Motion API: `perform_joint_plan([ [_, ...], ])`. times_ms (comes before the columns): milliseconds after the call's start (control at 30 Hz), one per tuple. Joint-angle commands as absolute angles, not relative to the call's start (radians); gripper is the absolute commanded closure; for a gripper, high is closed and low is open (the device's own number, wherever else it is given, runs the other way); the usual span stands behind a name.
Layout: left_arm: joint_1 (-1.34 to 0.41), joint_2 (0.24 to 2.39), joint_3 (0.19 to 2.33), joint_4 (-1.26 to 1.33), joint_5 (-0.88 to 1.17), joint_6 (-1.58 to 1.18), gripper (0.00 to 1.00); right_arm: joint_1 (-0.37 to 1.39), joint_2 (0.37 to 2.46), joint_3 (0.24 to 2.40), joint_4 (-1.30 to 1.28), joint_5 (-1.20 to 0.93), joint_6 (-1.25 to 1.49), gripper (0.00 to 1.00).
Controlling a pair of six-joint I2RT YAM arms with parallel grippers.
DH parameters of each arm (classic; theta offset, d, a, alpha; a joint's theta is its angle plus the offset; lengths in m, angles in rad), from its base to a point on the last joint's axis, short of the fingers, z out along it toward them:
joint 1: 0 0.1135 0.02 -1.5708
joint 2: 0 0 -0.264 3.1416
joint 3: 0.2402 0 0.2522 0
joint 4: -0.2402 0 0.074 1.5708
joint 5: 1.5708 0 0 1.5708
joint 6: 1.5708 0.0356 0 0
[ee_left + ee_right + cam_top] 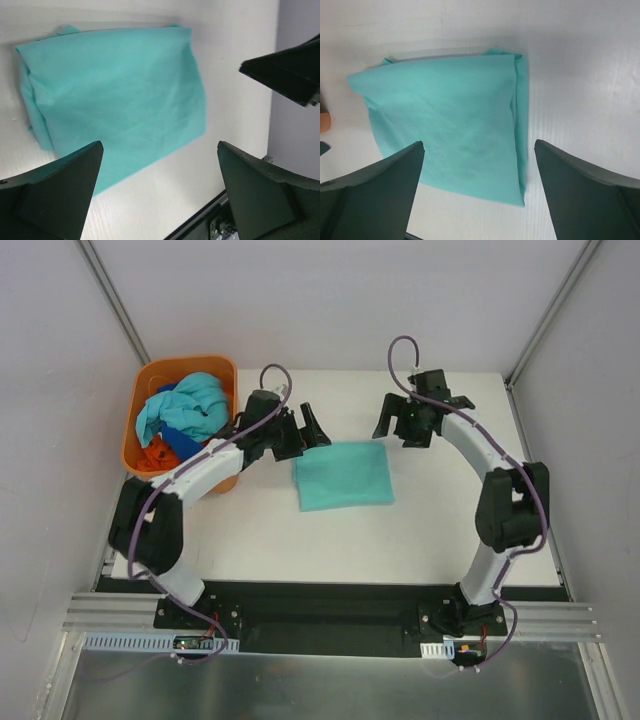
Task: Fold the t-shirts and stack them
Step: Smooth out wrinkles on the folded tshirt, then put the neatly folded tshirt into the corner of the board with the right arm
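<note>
White desk [420, 530] holds one folded teal shirt [344, 474] at its middle; other shirts [190, 405], maybe three, lie crumpled in the basket [131, 430] at the far left corner. My left gripper [159, 160] and right gripper [479, 160] gape empty.

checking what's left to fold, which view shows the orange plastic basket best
Top external: it shows nearly all of the orange plastic basket and the crumpled aqua, blue and orange-red shirts inside. Right wrist catches only an orange sliver at its left edge; left wrist shows none.
</note>
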State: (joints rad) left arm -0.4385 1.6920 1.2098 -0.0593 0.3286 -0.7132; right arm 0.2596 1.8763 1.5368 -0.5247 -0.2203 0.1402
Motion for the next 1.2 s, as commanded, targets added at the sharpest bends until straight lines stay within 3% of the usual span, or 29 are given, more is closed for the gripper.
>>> perform_joint_plan([
  [0,-0.466,1.438,1.071,-0.052,0.264,-0.680,0.01,0.259,1.740,1.393,-0.532,-0.107,0.084,0.03],
  [100,-0.466,1.286,0.936,-0.054,0.230,-0.693,0.01,0.258,1.755,1.332,-0.522,-0.145,0.086,0.01],
  [400,-0.466,0.922,0.612,-0.095,0.104,-0.764,0.01,0.261,1.906,1.379,-0.502,-0.205,0.094,0.33],
  [700,-0.466,0.926,0.569,-0.133,0.094,-0.781,0.01,0.298,1.997,1.381,-0.466,-0.265,0.127,0.55],
  [767,-0.466,0.945,0.569,-0.135,0.094,-0.782,0.01,0.314,2.014,1.388,-0.460,-0.273,0.133,0.65],
  [833,-0.466,0.951,0.569,-0.138,0.092,-0.779,0.01,0.328,2.042,1.407,-0.460,-0.265,0.141,0.86],
  [900,-0.466,0.957,0.569,-0.141,0.080,-0.778,0.01,0.328,2.062,1.426,-0.471,-0.249,0.140,0.99],
  [1167,-0.465,0.937,0.586,-0.178,0.006,-0.750,0.01,0.273,2.068,1.672,-0.667,0.050,-0.029,1.00],
])
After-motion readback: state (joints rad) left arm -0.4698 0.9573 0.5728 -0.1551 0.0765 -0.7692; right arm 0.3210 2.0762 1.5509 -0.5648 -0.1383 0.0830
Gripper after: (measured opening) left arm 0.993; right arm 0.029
